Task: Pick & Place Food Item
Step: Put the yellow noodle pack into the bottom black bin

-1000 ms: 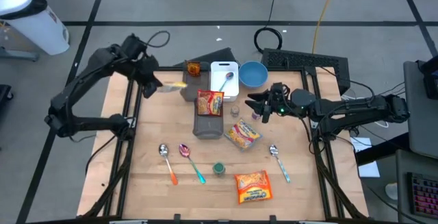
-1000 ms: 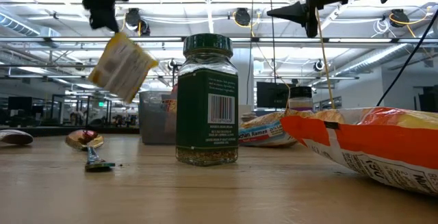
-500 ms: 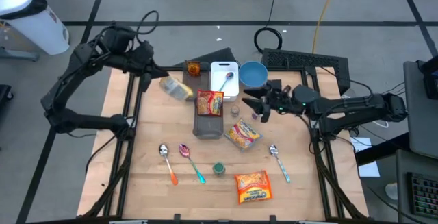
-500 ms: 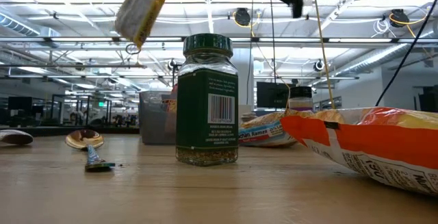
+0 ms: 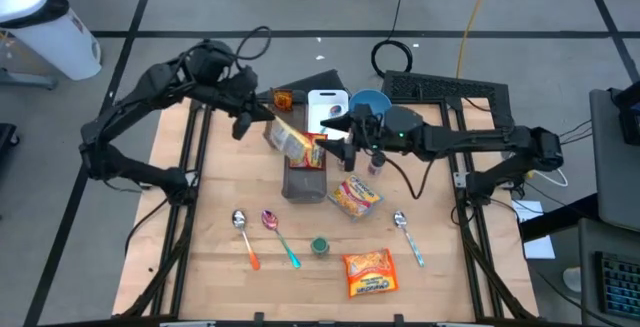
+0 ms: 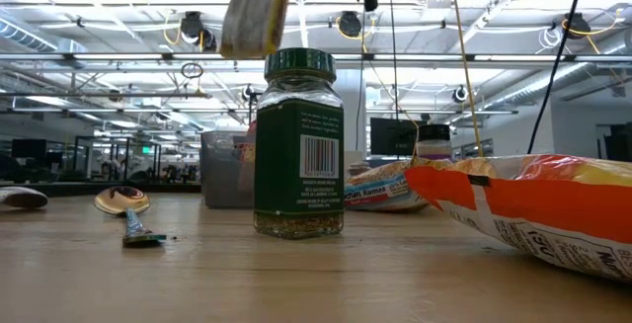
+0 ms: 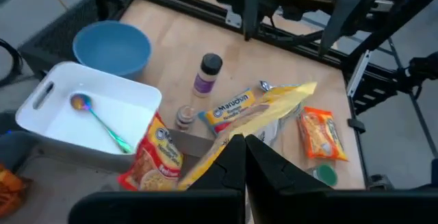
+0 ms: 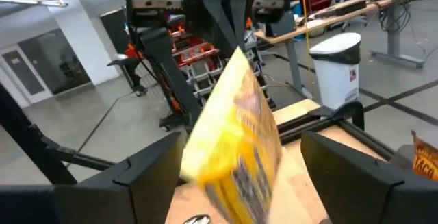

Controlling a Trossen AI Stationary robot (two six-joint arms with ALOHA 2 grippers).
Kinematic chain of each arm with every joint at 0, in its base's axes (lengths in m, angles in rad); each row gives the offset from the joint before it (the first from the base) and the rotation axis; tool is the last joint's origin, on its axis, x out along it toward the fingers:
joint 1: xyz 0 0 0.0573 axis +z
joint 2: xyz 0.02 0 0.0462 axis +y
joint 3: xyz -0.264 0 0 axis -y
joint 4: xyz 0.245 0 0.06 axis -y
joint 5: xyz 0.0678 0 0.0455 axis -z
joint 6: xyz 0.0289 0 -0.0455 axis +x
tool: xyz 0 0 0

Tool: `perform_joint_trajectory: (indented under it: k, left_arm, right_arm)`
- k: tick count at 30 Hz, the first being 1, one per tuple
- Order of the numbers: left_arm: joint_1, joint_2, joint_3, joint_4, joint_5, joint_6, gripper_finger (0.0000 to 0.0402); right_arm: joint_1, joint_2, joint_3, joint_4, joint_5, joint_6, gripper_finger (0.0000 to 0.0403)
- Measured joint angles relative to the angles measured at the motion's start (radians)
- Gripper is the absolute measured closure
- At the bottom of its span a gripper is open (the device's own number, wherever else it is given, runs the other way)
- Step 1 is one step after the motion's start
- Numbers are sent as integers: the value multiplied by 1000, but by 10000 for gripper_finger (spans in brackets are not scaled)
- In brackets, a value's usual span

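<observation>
A yellow food packet [image 5: 290, 139] hangs in the air over the far end of the grey bin [image 5: 303, 187], with my left gripper [image 5: 262, 119] shut on it. A red and yellow noodle packet [image 5: 307, 153] stands in that bin. My right gripper [image 5: 340, 132] is open and reaches in level from the table's right. In the right wrist view its fingers [image 8: 147, 172] stand on either side of the yellow packet [image 8: 239, 131] without touching it. The low view shows the packet [image 6: 259, 7] high above the spice jar [image 6: 299, 145]. My left gripper pinches one end of the yellow packet [image 7: 220, 157] between its two fingers. The fingers come from the table's far left, slanting down. The packet juts out beyond the fingertips, tilted and lifted clear of the bin and the table.
A white tray with a spoon [image 5: 328, 110], a blue bowl [image 5: 369, 107] and an orange thing [image 5: 282, 99] stand at the far edge. A noodle packet [image 5: 354, 195], an orange packet [image 5: 369, 272], the green-lidded jar [image 5: 319, 246], two small bottles and three spoons lie on the table.
My left gripper has carried the yellow packet upward and toward the table's right, from the far left to above the bin's far end. My right gripper has risen and moved toward the table's left, up to the packet.
</observation>
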Motion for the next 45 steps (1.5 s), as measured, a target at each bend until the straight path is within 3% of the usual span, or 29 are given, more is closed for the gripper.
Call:
perform_joint_trajectory:
  k: [12, 18, 39, 45]
  left_arm:
    - [-51, 44, 0, 93, -44, -37, 401]
    - [-55, 56, 0, 108, -66, -56, 401]
    - [-65, 109, 0, 218, -78, -109, 401]
    - [-65, 109, 0, 217, -77, -112, 401]
  right_arm:
    - [3, 71, 55, -1, 2, -27, 114]
    - [14, 71, 55, -2, 84, -45, 117]
    - [16, 86, 55, -55, 161, -83, 135]
    - [15, 86, 55, -53, 189, -102, 157]
